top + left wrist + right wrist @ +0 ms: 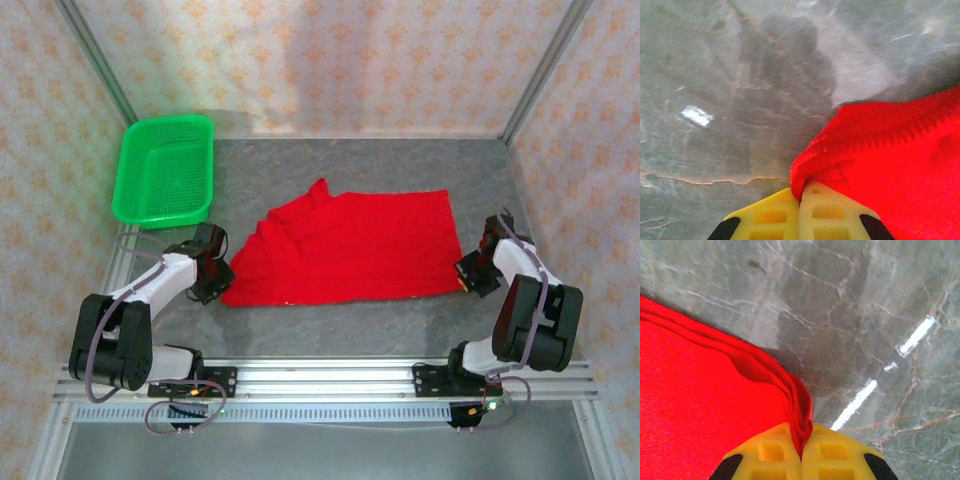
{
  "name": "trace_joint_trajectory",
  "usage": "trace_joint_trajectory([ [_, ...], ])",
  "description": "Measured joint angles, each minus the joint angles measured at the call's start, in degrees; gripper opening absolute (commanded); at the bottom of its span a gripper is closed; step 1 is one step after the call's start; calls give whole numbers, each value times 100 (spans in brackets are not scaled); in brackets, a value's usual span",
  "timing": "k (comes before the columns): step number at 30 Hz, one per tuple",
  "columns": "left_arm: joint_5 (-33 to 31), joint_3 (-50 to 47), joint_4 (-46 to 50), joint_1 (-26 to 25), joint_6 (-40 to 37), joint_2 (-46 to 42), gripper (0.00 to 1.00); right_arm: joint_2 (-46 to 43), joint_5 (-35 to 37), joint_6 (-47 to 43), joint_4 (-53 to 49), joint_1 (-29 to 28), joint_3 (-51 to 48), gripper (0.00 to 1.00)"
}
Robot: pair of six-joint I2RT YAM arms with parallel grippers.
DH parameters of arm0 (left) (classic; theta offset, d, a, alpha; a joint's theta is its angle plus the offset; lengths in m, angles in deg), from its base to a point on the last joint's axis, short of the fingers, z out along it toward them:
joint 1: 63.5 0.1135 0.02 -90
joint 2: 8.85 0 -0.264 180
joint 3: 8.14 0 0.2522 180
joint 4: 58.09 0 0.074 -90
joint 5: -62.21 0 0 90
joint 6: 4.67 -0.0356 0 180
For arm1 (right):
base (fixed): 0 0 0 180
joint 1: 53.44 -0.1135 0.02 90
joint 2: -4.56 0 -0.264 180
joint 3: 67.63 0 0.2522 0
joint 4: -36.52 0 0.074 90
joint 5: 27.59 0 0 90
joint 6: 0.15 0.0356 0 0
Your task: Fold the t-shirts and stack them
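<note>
T-shirt [350, 250], the red one, is lying mostly flat in the middle of your counter [350, 335], rumpled toward its left side. Your left tool [801, 207] is clamped on the near-left corner and your right tool [801, 450] is pinching the near-right corner, both down low. Green basket [165, 170] sits far left, apart from the cloth.

The t-shirt [890, 165] is cut off by the right and bottom edges in the left wrist view, and by the left and bottom edges in the right wrist view. Cloth pinched inside the closed jaws of the left gripper [801, 196] and right gripper [801, 442] is concealed. The t-shirt's underside is hidden against the counter [350, 330].
</note>
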Motion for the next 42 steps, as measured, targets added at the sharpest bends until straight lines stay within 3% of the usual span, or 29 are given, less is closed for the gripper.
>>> trace_joint_trajectory([
  [3, -61, -52, 2, 0, 146, -74, 3, -7, 24, 2, -42, 0, -66, 2],
  [7, -157, -61, 68, 4, 286, -76, 37, -76, 50, 22, -55, 0, -72, 38],
  [10, -310, -9, 339, 4, 393, -205, 57, -269, 59, -7, -90, 0, -72, 51],
  [14, -470, 570, 920, -2, 457, -789, 70, -903, -140, -81, -234, -26, -68, 64],
  [17, -533, 1346, 1099, -2, 428, -1121, 73, -1537, -448, -140, -345, -162, 20, 68],
  [22, -103, 2586, 846, -33, 87, -669, 68, -1902, -1447, -87, 164, -942, 348, 67],
  [24, 234, 2828, 540, -155, -39, -212, 56, -1613, -1838, 0, 575, -1491, 503, 65],
  [27, 743, 3036, 96, -435, -138, 584, 30, -691, -2245, 155, 1351, -2463, 931, 61],
  [30, 1091, 3014, -186, -605, -131, 1255, 14, 363, -2485, 337, 2076, -3342, 1414, 51],
  [34, 1051, 2741, -302, -564, -35, 1624, 4, 1794, -2732, 573, 2835, -4127, 2293, 41],
  [42, 785, 2013, -730, -219, 173, 1764, 3, 3746, -2946, 981, 3580, -5045, 3764, 34],
])
